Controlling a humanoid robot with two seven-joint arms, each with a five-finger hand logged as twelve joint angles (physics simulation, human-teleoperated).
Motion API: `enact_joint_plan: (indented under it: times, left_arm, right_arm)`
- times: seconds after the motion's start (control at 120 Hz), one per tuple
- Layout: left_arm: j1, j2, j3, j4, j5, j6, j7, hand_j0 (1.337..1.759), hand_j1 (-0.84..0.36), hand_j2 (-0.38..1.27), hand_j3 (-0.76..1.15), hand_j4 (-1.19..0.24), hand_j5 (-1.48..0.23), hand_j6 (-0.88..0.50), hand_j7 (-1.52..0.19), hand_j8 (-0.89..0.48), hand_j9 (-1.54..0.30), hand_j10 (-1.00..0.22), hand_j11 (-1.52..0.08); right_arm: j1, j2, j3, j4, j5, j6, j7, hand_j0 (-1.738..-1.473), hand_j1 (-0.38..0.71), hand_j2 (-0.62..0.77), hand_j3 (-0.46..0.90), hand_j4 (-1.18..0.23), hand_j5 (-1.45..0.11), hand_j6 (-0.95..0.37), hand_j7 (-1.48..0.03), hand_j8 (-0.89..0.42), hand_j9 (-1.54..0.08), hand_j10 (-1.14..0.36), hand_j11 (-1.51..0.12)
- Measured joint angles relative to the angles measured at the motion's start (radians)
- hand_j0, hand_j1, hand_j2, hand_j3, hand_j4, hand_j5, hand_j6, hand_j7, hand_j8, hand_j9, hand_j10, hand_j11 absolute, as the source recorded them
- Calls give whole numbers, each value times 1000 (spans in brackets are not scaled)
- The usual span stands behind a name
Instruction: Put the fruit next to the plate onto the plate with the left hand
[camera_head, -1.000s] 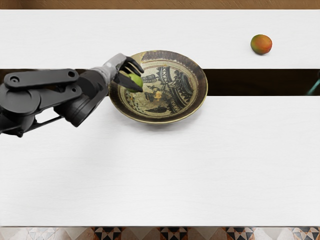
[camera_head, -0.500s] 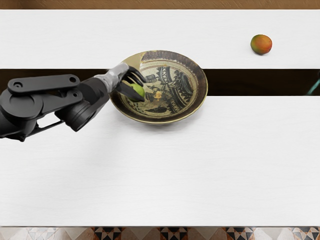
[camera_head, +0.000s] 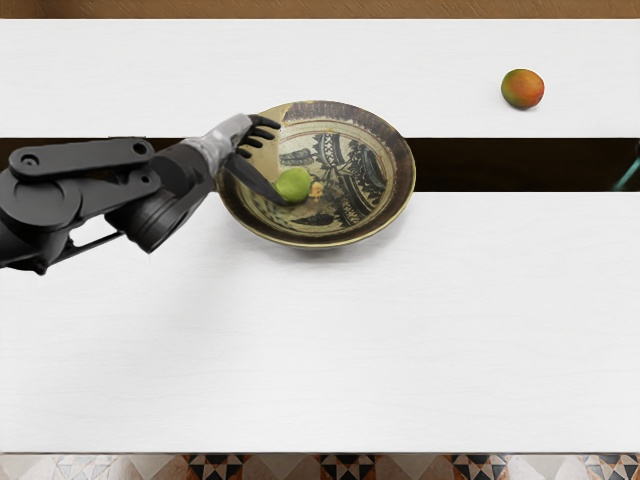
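The fruit (camera_head: 294, 184) lies inside the plate (camera_head: 398, 165), left of its centre, so the placing looks done. The left hand (camera_head: 245, 147) hangs over the plate's left rim, fingers spread as for release, holding nothing, with one finger just beside the fruit.

White near tabletop (camera_head: 400, 330) and white far tabletop (camera_head: 300, 70), split by dark gap (camera_head: 520, 165) running left to right. Brown strip (camera_head: 300, 8) along top edge. Geometric patterned floor tiles (camera_head: 340, 467) along bottom edge. Teal sliver (camera_head: 632, 168) at right edge of gap, unidentifiable. Flat, even light.
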Motion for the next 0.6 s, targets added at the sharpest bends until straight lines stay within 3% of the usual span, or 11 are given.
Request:
enact_joint_plan:
  times: [0.117, 0.275, 0.433, 0.508, 0.6]
  left_arm:
    - [-24, 27, -39, 0, -5, 0, -1, 1658, 217, 35, 0, -130, -173, -132, -170, -105, -173, -121, -172]
    - [-10, 170, -102, -30, -135, -34, -3, 1658, 282, 18, 0, -66, -87, -67, -85, -55, -87, -62, -86]
    - [85, 516, -237, -154, -208, -351, 1, 1658, 313, 9, 0, -35, -46, -35, -45, -30, -46, -33, -46]
    - [138, 589, -302, -200, -235, -522, 3, 1658, 321, 7, 0, -26, -35, -27, -35, -23, -35, -25, -35]
    - [153, 640, -347, -231, -259, -677, 4, 1658, 328, 6, 0, -20, -26, -20, -26, -18, -26, -19, -26]
  right_arm:
    - [0, 0, 0, 0, 0, 0, 0, -1658, -329, -3, 0, -17, -22, -17, -22, -17, -22, -17, -22]
    - [0, 0, 0, 0, 0, 0, 0, -1658, -329, -4, 0, -17, -22, -17, -22, -17, -22, -17, -22]
    - [0, 0, 0, 0, 0, 0, 0, -1658, -329, -3, 0, -17, -22, -17, -22, -17, -22, -17, -22]
    - [0, 0, 0, 0, 0, 0, 0, -1658, -329, -3, 0, -17, -22, -16, -22, -16, -22, -16, -22]
    - [0, 0, 0, 0, 0, 0, 0, -1658, -329, -3, 0, -16, -22, -16, -22, -16, -22, -16, -22]
